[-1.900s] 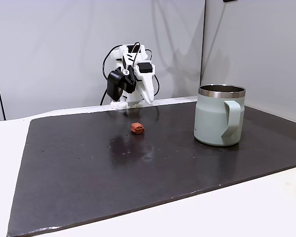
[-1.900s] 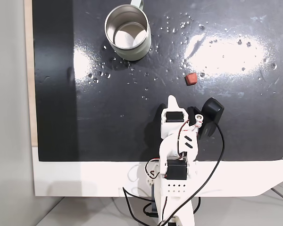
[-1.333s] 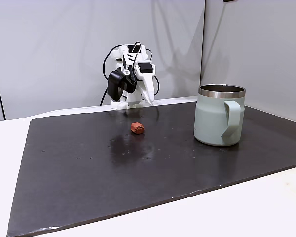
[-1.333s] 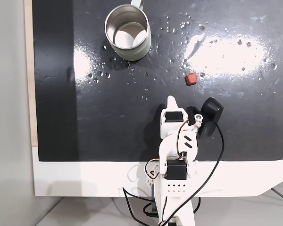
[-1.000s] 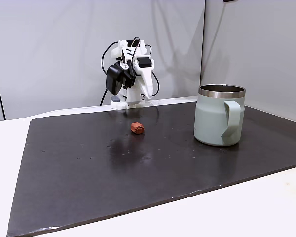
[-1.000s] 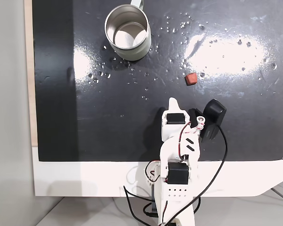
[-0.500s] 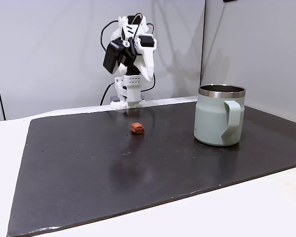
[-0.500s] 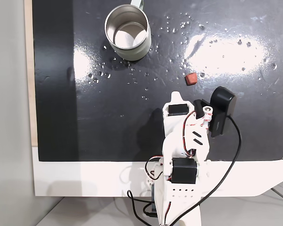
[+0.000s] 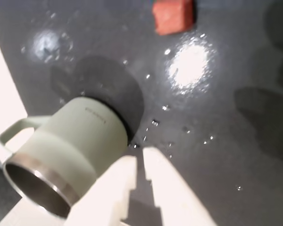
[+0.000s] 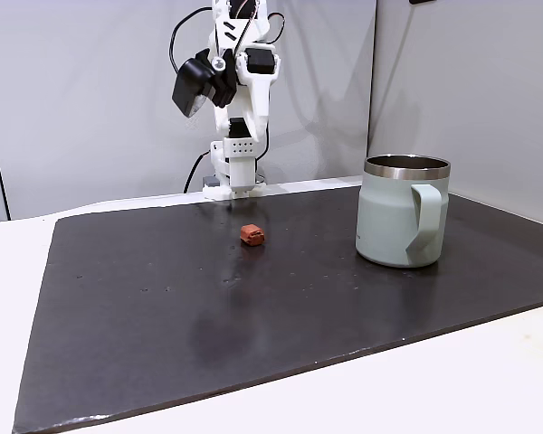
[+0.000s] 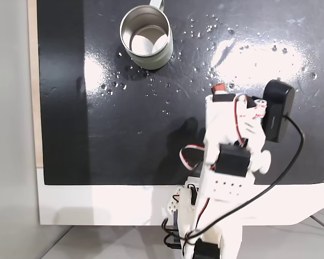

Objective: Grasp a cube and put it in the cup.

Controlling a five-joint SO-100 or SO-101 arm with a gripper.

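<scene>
The dark counter [image 10: 281, 307] carries the cup [image 10: 404, 211] at the right of the side fixed view, upright with its mouth open. The arm [image 10: 231, 99] rears high at the far edge. In the wrist view its claw [image 9: 140, 165] has fingers nearly together, holding nothing. The cube [image 10: 252, 235] lies loose mid-counter, well apart from the cup. I'd open wide first, then descend straight over the cube.
</scene>
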